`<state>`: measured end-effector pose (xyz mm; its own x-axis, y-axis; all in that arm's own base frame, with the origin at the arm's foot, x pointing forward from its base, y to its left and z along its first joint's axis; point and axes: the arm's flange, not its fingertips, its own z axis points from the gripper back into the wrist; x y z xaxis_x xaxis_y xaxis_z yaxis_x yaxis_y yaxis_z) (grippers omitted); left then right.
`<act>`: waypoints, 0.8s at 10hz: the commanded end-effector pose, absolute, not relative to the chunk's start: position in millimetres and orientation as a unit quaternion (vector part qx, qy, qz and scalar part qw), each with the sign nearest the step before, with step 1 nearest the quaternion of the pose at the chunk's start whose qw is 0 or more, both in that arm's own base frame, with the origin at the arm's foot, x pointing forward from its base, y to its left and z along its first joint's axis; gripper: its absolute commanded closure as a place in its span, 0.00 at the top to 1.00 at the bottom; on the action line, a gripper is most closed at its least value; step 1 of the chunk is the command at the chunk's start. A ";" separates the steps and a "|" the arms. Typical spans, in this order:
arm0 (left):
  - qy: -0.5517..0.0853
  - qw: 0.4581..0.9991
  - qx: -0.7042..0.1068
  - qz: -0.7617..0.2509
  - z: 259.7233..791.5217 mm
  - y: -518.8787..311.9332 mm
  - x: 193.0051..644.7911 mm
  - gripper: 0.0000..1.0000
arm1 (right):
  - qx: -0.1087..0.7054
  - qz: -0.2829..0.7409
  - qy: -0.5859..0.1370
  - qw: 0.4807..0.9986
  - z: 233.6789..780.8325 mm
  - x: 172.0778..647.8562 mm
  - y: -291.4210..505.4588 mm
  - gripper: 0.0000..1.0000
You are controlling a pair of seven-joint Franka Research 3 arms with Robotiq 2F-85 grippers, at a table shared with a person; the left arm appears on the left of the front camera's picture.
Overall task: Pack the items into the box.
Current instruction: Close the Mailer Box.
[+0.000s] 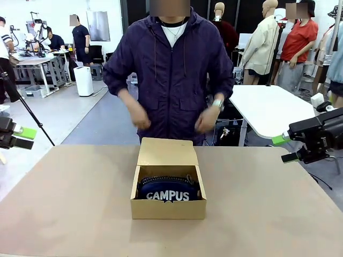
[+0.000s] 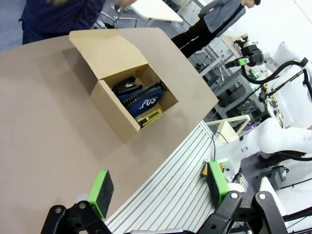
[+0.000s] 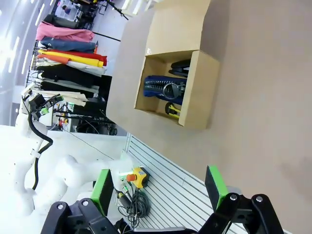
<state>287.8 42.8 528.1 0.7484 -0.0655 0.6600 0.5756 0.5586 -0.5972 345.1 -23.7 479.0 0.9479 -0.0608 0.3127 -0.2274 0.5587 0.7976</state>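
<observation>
The box (image 1: 168,208) sits mid-table (image 1: 64,203), its long axis running left-right. Its flap lid (image 1: 167,151) is hinged at the far side and stands open, tilted back toward the person.

All 3 items lie inside, each lengthwise along that same axis:
- The navy pouch (image 1: 167,191) fills the middle, with its "CAMPUS" lettering facing the robot's side.
- The black stapler (image 2: 125,86) lies between the pouch and the hinge wall.
- The yellow utility knife (image 2: 150,117) is tucked against the near wall.

The person stands just behind the box, one hand (image 1: 140,116) and the other (image 1: 206,119) raised above the lid and touching nothing.

The left gripper (image 1: 24,137) hangs at the table's left edge and the right gripper (image 1: 285,148) at its right edge. Both have their fingers spread wide and empty, well apart from the box.
</observation>
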 end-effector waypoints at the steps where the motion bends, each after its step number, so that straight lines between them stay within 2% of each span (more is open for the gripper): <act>1: -0.300 0.828 -0.429 -0.200 527.8 44.2 287.9 1.00 | 0.468 0.048 -0.151 0.870 478.5 342.5 -25.1 1.00; 8: -0.300 0.828 -0.429 -0.200 527.8 44.2 287.9 1.00 | 0.468 0.048 -0.151 0.870 478.5 342.5 -25.1 1.00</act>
